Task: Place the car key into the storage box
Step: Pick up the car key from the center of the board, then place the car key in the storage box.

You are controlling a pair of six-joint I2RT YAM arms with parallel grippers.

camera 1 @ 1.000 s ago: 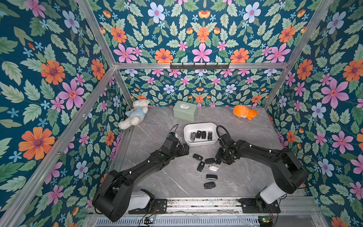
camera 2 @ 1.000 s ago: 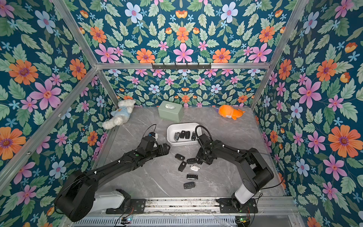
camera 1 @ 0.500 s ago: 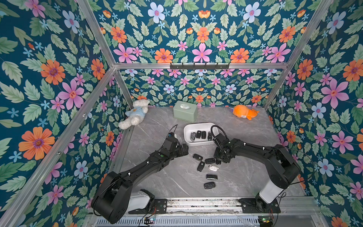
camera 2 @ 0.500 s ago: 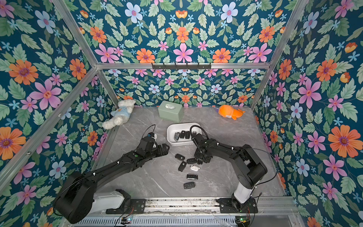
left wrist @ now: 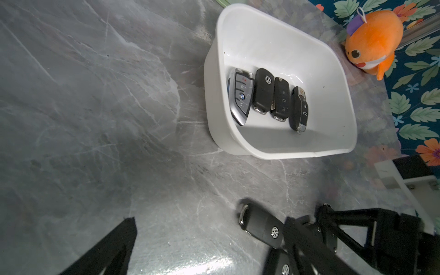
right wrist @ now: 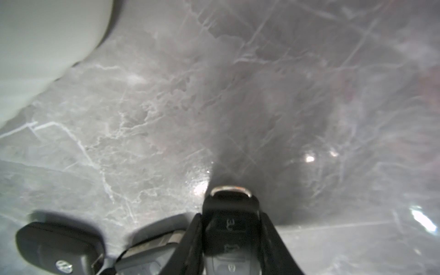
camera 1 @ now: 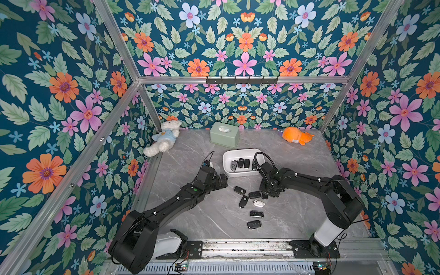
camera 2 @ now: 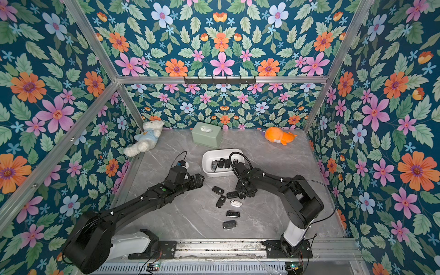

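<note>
On the grey marbled counter point(camera 1: 202, 214), the right gripper point(right wrist: 231, 215) pinches a black plastic car key point(right wrist: 230, 234); the left gripper point(camera 1: 221, 182) gapes wide.

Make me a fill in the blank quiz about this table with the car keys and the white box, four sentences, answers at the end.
1. The storage box holds ____ key fobs.
2. The right gripper is shut on a ____ car key.
3. The left gripper hovers beside the box with its jaws ____.
4. Only one loose fob on the table is ____ in colour.

Missing words: four; black; open; white.
</note>
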